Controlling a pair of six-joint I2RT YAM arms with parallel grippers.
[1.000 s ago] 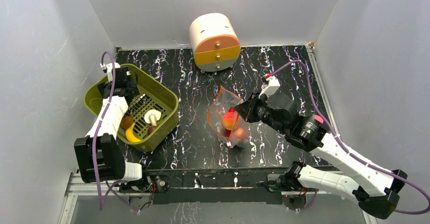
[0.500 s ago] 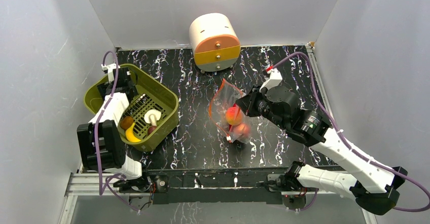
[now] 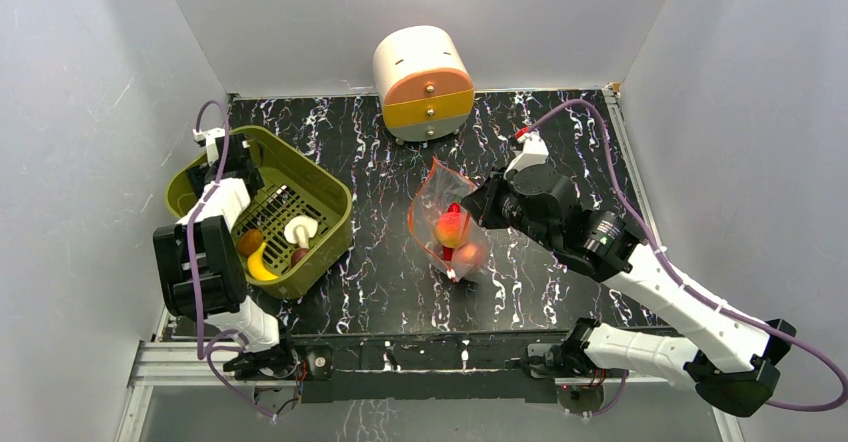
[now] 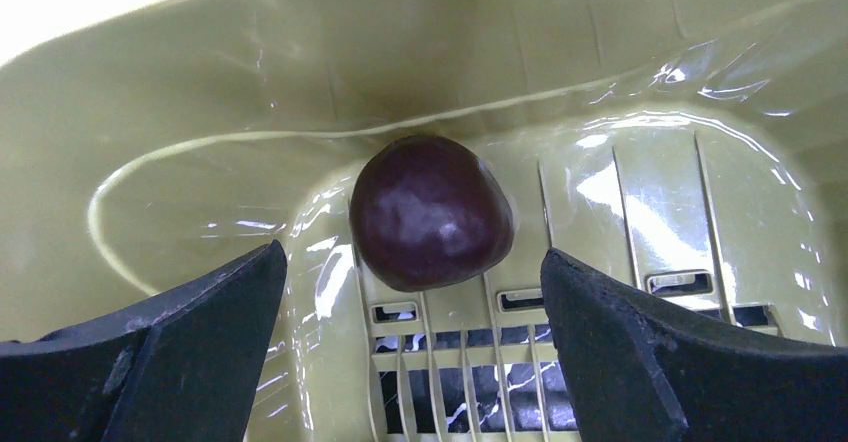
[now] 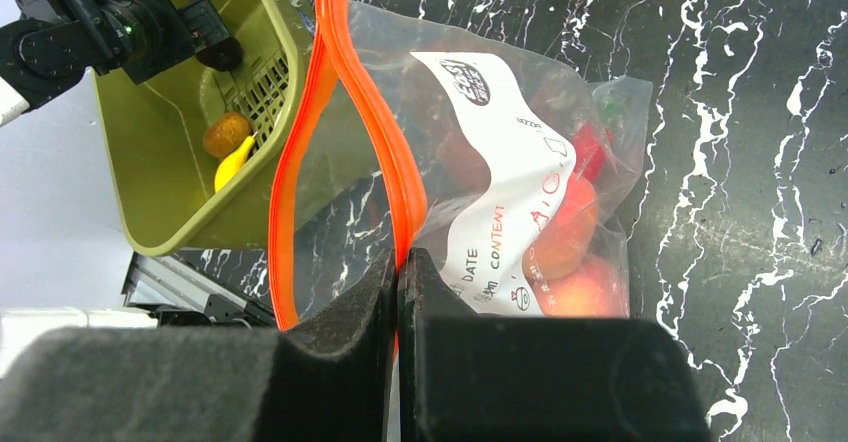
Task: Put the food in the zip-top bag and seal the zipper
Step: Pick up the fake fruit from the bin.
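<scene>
My right gripper (image 5: 398, 262) is shut on the red-orange zipper (image 5: 400, 177) of the clear zip-top bag (image 5: 500, 162) and holds its mouth open above the table; it also shows in the top view (image 3: 478, 205). Pink-red round fruits (image 5: 570, 252) and a red piece lie inside the bag (image 3: 450, 227). My left gripper (image 4: 412, 272) is open inside the olive-green basket (image 3: 330, 197), its fingers either side of a dark purple ball (image 4: 432, 212) that rests on the slotted floor just ahead. A yellow banana piece (image 3: 260, 265), a brown piece and a white mushroom (image 3: 300, 229) lie in the basket.
A white and orange round drawer unit (image 3: 423, 82) stands at the back of the black marbled table. Grey walls close in on both sides. The basket's walls (image 4: 200, 92) rise close around my left gripper.
My right gripper has lifted and shifted the bag slightly left and back, with the fruit hanging in it. My left arm has reached deeper into the basket's far-left corner.
</scene>
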